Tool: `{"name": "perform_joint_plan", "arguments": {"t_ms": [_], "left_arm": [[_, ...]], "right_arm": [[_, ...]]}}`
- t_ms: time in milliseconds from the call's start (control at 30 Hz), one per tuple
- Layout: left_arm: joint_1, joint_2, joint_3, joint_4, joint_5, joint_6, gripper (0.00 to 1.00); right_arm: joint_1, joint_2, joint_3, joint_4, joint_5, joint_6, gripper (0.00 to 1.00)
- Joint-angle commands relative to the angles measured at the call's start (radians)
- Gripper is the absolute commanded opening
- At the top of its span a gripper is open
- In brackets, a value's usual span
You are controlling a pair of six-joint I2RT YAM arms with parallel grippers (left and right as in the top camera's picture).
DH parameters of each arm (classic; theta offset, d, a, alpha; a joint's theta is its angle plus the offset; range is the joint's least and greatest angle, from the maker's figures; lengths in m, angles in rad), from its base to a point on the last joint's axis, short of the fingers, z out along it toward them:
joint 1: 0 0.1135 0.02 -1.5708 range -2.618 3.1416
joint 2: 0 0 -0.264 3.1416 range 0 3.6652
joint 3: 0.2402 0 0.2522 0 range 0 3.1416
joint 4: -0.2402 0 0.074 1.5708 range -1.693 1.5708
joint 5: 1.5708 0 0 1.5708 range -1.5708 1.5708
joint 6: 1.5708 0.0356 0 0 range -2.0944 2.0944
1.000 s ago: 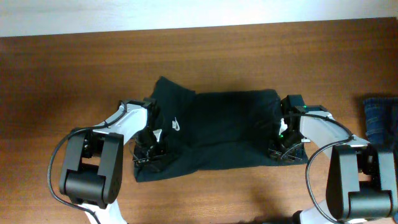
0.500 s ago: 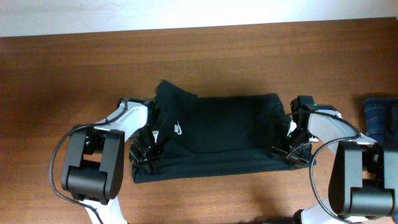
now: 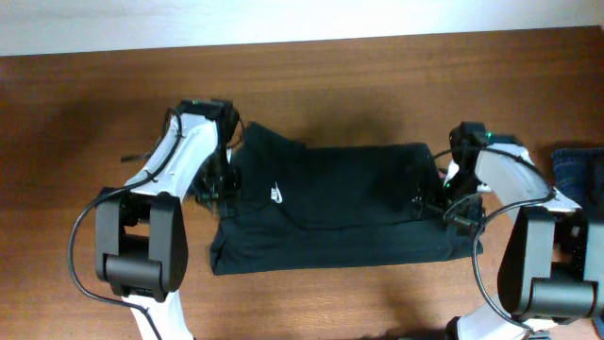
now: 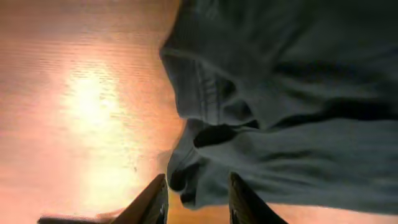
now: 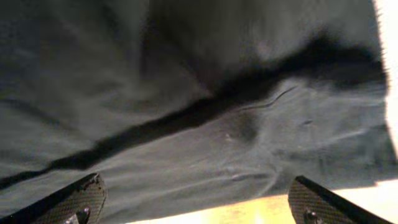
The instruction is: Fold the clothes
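Left gripper (image 3: pixel 219 184): at the 9 o'clock edge of the black short-sleeved soft-fabric T-shirt (image 3: pixel 349 212), jaws narrowly parted, gripping nothing. The shirt lies as a wide folded band mid brown wooden table (image 3: pixel 94 113), its white swoosh logo (image 3: pixel 275 195) toward 9 o'clock. Right gripper (image 3: pixel 451 198): over the shirt's 3 o'clock edge, jaws wide, empty. Blue basket: table's 3 o'clock edge.

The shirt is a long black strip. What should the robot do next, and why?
Probably lift both grippers clear first. The left gripper and right gripper have their fingers apart with nothing pinched, and the black T-shirt lies flat as a long band, so a grasp of the far edge with both grippers seems needed for another lengthwise fold.
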Motion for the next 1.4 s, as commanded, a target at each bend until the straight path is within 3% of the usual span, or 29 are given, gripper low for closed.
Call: {"name": "perform_joint_plan", "arguments": {"t_ms": [0,100,167,267,500,667,933,1367], "left_arm": [[0.003,0.005,0.092,-0.035,0.002,0.001,0.35],[0.003,0.005,0.131,-0.006,0.034,0.001,0.44],[0.003,0.005,0.134,0.056,0.034,0.002,0.60],[0.003,0.005,0.133,0.167,0.035,0.002,0.75],[0.003,0.005,0.133,0.375,0.166,0.111,0.97],[0.003,0.011,0.132,0.445,0.171,0.163,0.99],[0.003,0.076,0.132,0.579,0.170,0.206,0.99],[0.003,0.214,0.132,0.749,0.171,0.219,0.98]], "right_arm": [[-0.005,0.002,0.072,-0.032,0.004,-0.016,0.99],[-0.005,0.002,0.125,-0.040,0.004,-0.051,0.99],[-0.005,0.002,0.157,-0.032,0.005,-0.071,0.99],[-0.005,0.002,0.199,0.001,0.005,-0.122,0.99],[-0.005,0.003,0.215,0.175,0.002,-0.198,0.99],[-0.005,0.003,0.214,0.293,-0.062,-0.283,0.99],[-0.005,0.024,0.214,0.433,-0.063,-0.291,0.99],[-0.005,0.233,0.213,0.526,-0.063,-0.384,1.00]]}}
